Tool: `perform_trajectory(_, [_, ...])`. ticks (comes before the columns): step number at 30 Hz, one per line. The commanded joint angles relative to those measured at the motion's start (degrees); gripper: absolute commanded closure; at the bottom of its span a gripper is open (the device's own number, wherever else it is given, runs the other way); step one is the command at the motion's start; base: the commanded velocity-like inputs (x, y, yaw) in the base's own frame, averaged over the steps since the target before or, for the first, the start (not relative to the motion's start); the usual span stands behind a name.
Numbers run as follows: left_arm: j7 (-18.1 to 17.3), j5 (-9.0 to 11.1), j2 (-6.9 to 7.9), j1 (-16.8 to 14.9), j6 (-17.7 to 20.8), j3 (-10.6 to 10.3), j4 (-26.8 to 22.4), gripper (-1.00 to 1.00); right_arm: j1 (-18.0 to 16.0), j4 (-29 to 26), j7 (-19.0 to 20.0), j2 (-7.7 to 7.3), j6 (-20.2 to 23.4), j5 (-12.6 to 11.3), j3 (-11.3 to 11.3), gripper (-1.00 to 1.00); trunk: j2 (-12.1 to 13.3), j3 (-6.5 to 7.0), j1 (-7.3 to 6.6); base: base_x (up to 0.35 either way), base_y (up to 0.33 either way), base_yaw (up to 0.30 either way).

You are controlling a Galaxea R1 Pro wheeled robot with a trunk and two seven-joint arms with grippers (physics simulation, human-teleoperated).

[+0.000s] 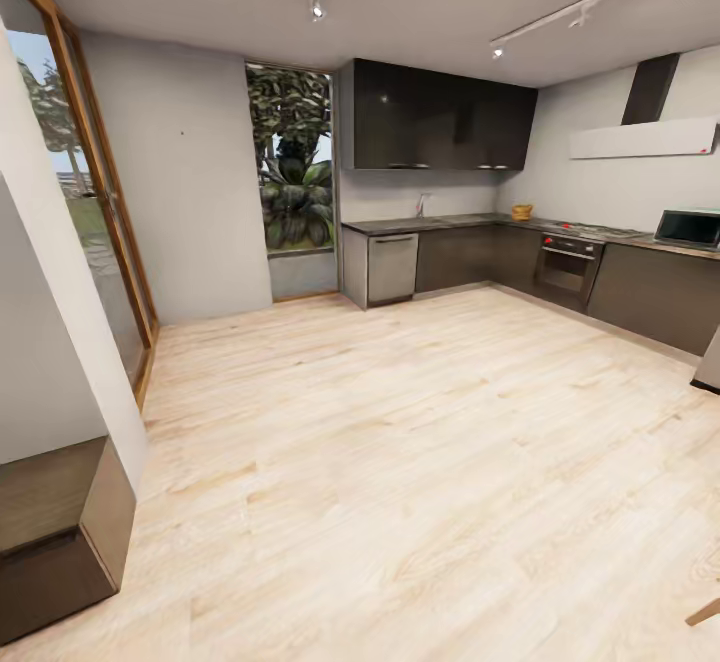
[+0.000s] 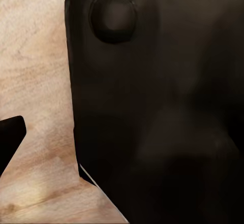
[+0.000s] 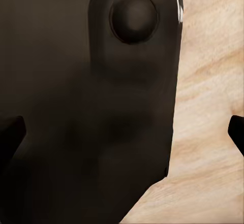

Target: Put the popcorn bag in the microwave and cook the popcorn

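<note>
1. Far across the wooden floor point(image 1: 400, 462), well apart from both grippers: one popcorn bag point(image 1: 521, 212), a small yellow sack standing on the countertop point(image 1: 470, 223) near the corner of the cabinet run
2. One microwave point(image 1: 688, 229), on the same countertop run at its right end, well apart from the bag; one steel hob point(image 1: 600, 232) and one built-in oven point(image 1: 567, 270) lie between the two
3. One dishwasher front point(image 1: 392, 267) at the counter's left end; one tap point(image 1: 421, 204) above it; one range hood point(image 1: 645, 137) on the right wall
4. Left gripper: one dark fingertip point(image 2: 9, 140) at the left wrist view's edge, over floor beside a dark robot body part point(image 2: 162, 107); spread cannot be told
5. Right gripper: two dark fingertips point(image 3: 10, 137) at opposite edges of the right wrist view, set wide apart, holding and touching nothing
</note>
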Motion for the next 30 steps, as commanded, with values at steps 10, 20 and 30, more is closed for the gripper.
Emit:
perform_trajectory(10, [-0.08,0.44,-0.09,-0.03,-0.7,0.61,-1.05,-1.0,-0.01,-0.09,-0.04,0.09,-0.2,0.51,0.42,-1.0,-0.02,-0.03,0.0,0.007,0.0,0.0])
perform_trajectory(20, [-0.09,0.44,-0.09,-0.05,-0.62,0.53,-1.06,-1.0,0.0,-0.09,-0.09,0.09,-0.26,0.53,0.27,-1.0,-0.02,-0.03,0.0,0.293,0.0,0.0])
perform_trajectory(30, [-0.01,0.44,-0.09,-0.04,-0.53,0.53,-1.06,-1.0,0.0,-0.09,-0.09,0.09,-0.33,0.38,0.15,-1.0,-0.02,-0.03,0.0,0.322,0.0,0.0])
